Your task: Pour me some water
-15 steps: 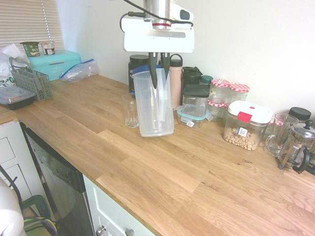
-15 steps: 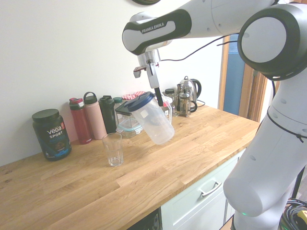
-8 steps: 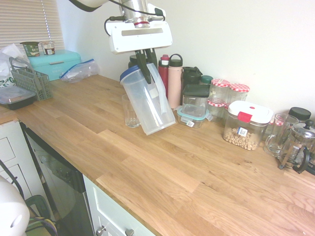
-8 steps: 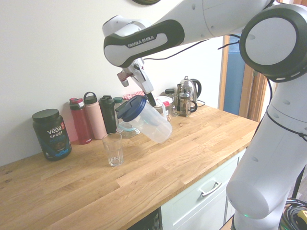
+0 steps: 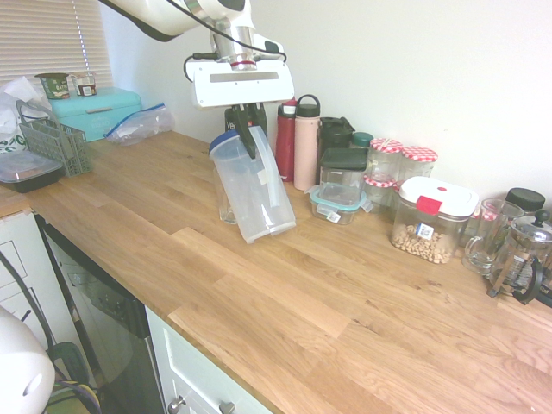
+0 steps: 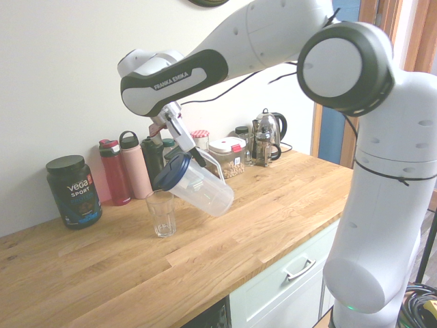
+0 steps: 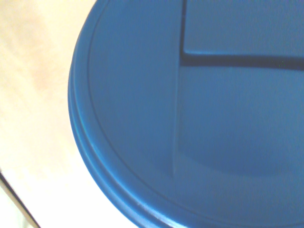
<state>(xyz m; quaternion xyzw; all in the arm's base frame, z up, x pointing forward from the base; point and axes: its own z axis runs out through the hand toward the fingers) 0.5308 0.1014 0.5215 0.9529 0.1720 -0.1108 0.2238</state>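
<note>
Tilting the pitcher [image 6: 198,188], which the tool [image 6: 193,156] clamps shut at the handle, risks water missing the glass [image 6: 161,212] and wetting the worktop [image 6: 225,239].

Kitchen with a light oak plank worktop [image 5: 285,293] running along a plain white wall [image 5: 431,69]; white cabinet fronts [image 5: 194,379] with metal knobs sit below it, next to a dark appliance door [image 5: 103,315]. Closed slatted blinds [image 5: 43,39] at 10 o'clock in the first exterior view. Wooden door frame [image 6: 321,116] at 3 o'clock in the second; soft, even daylight.
</note>
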